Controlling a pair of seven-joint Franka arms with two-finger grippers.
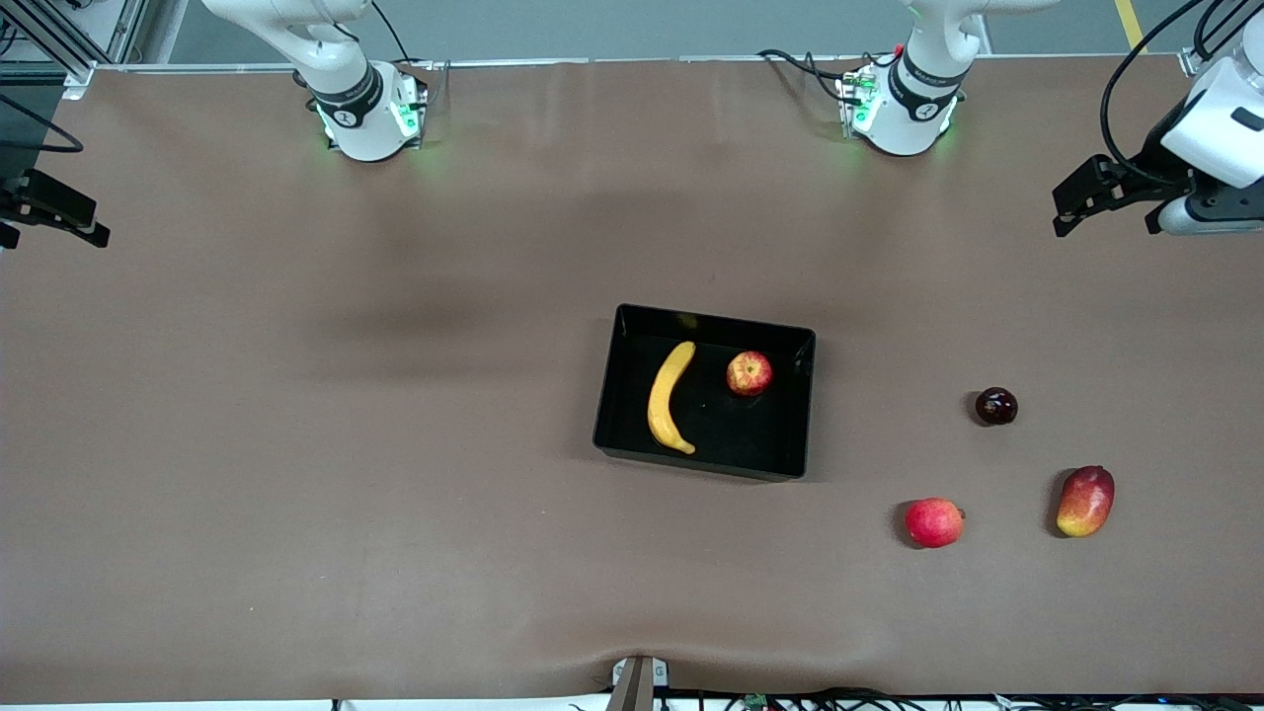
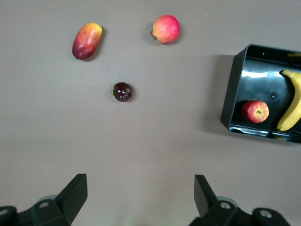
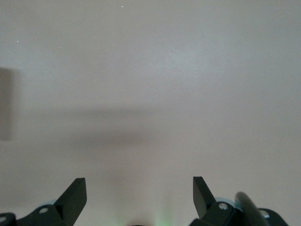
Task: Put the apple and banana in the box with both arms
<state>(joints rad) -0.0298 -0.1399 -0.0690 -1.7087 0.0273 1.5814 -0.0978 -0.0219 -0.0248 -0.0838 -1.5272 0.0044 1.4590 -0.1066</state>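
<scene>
Inside glossy black box (image 1: 802, 395), curved banana (image 1: 669, 397)

A brown table (image 1: 296, 444) carries a black box (image 1: 802, 395) near its middle. Toward the left arm's end from the box lie a dark plum (image 1: 995, 406), a pinkish-red fruit (image 1: 933, 522) and a mango (image 1: 1085, 501), both nearer the front camera than the plum.

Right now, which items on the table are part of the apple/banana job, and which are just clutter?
Job:
- apple, in the box
- banana, in the box beside the apple
- box, mid-table

Lying about, toward the left arm's end:
- pinkish-red round fruit
- mango
- small dark fruit
</scene>
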